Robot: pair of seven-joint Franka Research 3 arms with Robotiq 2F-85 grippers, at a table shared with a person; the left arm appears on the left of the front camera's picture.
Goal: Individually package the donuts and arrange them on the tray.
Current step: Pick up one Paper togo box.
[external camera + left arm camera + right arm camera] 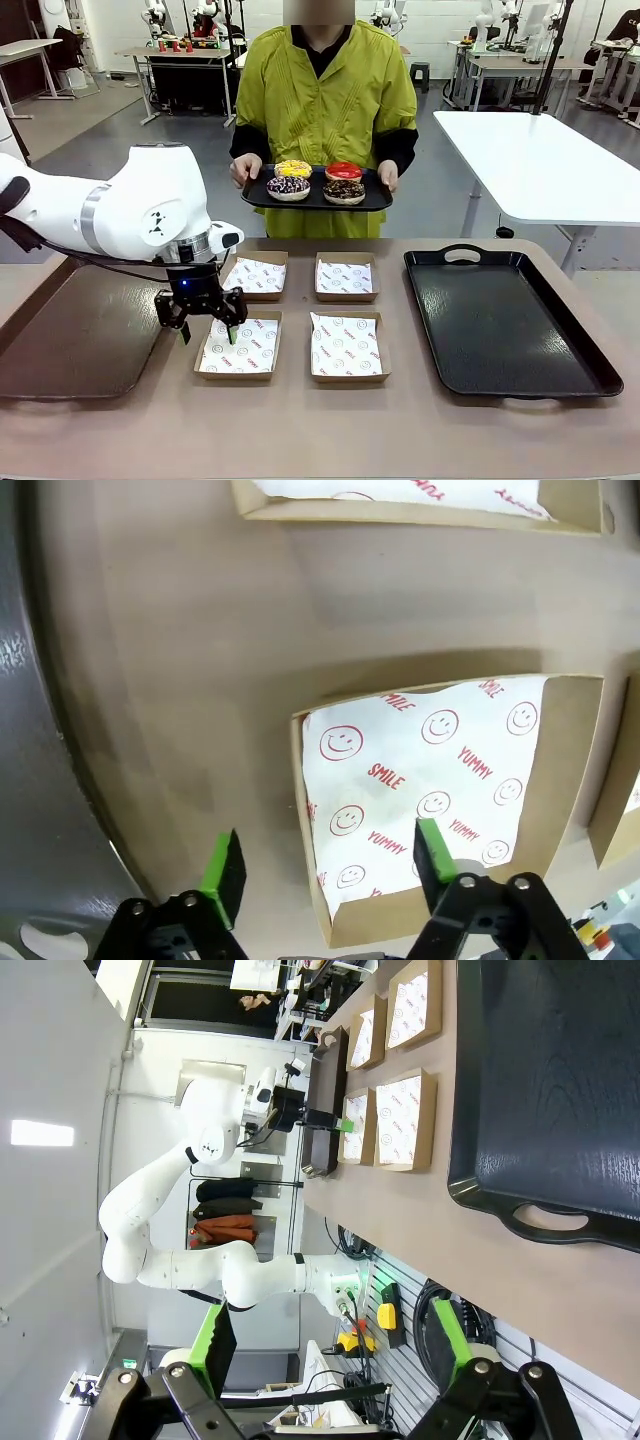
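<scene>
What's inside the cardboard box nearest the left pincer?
White paper printed with red smileys lines the box; nothing rests on it. One finger of the left pincer covers a small patch of the paper.

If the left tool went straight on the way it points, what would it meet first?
Likely the near-left box: the left tool points down, open, astride that box's left wall, one finger over its paper, the other over bare table. How high it hangs is unclear.
</scene>
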